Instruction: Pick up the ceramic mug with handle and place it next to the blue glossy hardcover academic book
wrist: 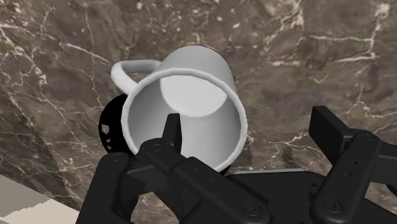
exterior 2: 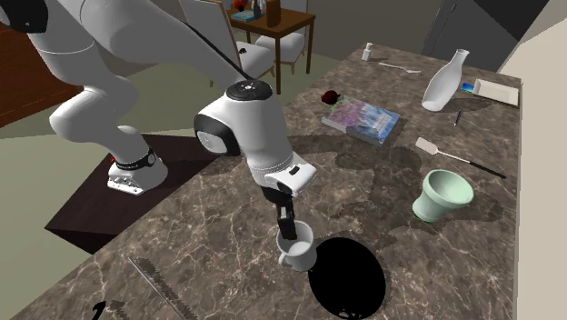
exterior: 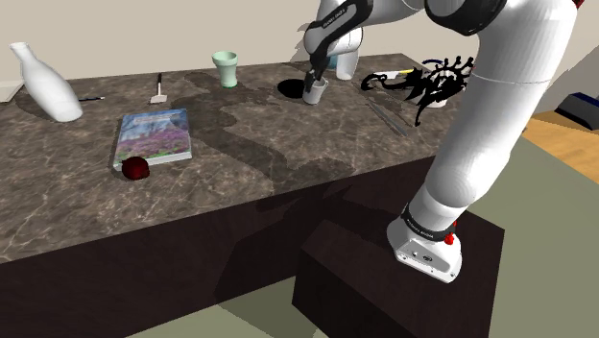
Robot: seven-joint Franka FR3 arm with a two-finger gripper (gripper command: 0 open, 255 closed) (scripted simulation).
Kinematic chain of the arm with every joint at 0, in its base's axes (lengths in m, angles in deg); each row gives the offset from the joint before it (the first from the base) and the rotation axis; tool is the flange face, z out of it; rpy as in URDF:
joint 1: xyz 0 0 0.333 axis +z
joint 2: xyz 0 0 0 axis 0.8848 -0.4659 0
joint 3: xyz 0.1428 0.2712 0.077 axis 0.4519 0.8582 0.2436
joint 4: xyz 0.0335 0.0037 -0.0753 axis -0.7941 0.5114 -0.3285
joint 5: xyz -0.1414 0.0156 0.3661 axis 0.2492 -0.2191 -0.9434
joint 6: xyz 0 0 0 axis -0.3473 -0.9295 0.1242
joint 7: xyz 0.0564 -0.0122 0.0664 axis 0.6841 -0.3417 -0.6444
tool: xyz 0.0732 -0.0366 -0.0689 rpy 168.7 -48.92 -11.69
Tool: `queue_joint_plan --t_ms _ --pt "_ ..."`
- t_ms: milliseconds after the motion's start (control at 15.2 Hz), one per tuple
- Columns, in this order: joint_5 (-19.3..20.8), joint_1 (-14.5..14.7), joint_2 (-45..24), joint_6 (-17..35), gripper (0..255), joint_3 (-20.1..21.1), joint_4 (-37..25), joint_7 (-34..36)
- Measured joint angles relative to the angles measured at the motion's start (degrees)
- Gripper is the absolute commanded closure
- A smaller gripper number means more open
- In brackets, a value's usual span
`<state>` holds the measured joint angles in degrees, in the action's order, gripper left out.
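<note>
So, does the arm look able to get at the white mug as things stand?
Likely yes: the open end effector straddles the rim of the mug, one side inside it, and nothing lies between them.

Counts on the bench [exterior: 288, 144]: one white mug [exterior 2: 295, 247], one book [exterior 2: 362, 119] with a blue and pink cover, one dark red round fruit [exterior: 135, 168], one white bottle-shaped vase [exterior: 48, 84], one pale green cup [exterior 2: 443, 195]. Also one flat black disc [exterior 2: 350, 277], one spatula [exterior 2: 459, 159], one spoon [exterior 2: 400, 66], one small dark pen [exterior 2: 457, 117]. One black spiky figure [exterior: 437, 82], one thin grey strip [exterior: 389, 117].
</note>
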<state>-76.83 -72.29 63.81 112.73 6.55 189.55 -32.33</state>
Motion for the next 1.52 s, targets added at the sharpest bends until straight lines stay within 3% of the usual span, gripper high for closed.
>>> queue_joint_plan --t_ms 792,858,1518 --pt "-1.5 -0.7 -4.4 3.4 0 0.5 -1.1 -1.0" --pt "-1.5 -0.7 -4.4 3.4 255 0.5 -1.1 -1.1" --pt "-1.5 -0.7 -4.4 3.4 255 0.5 -1.1 -1.0"
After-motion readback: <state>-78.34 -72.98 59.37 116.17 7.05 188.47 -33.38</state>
